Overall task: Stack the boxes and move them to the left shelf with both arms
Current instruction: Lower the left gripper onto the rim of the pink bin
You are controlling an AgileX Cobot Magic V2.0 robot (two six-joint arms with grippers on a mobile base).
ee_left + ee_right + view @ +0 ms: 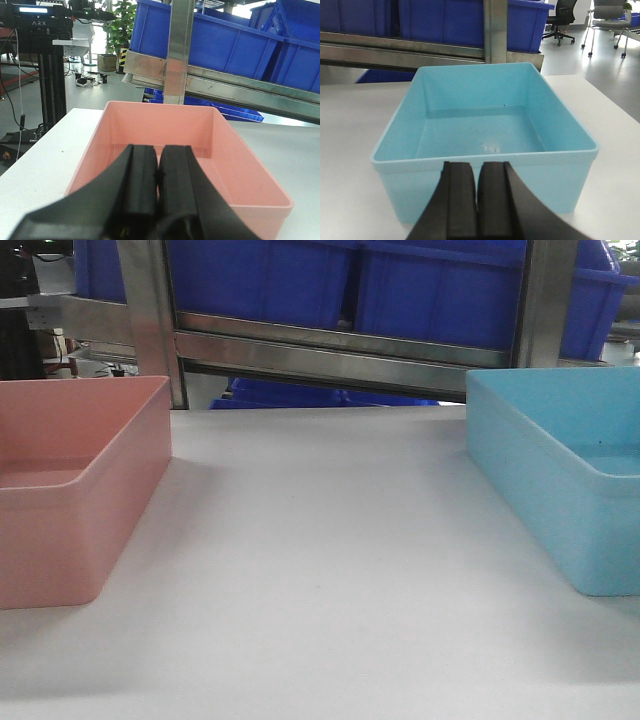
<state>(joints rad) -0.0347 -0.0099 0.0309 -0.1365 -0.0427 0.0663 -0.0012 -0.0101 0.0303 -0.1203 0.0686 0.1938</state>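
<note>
Empty and thin-walled, the pink box (70,490) and blue box (560,490) look light, stiff and slick, best pinched at a rim, and they sit well apart on the smooth white tabletop (320,570) before the steel shelf (330,355), facing the left pincer (157,175) and right pincer (477,200), both closed on nothing.

You've got the salmon-pink open-top plastic bin (60,540) upright at the left of the white table (320,570). The light-blue open-top plastic bin (540,480) stands upright at the right, well apart and not stacked. The stainless-steel rack with flat front crossbar (330,352) stands behind both.
</note>
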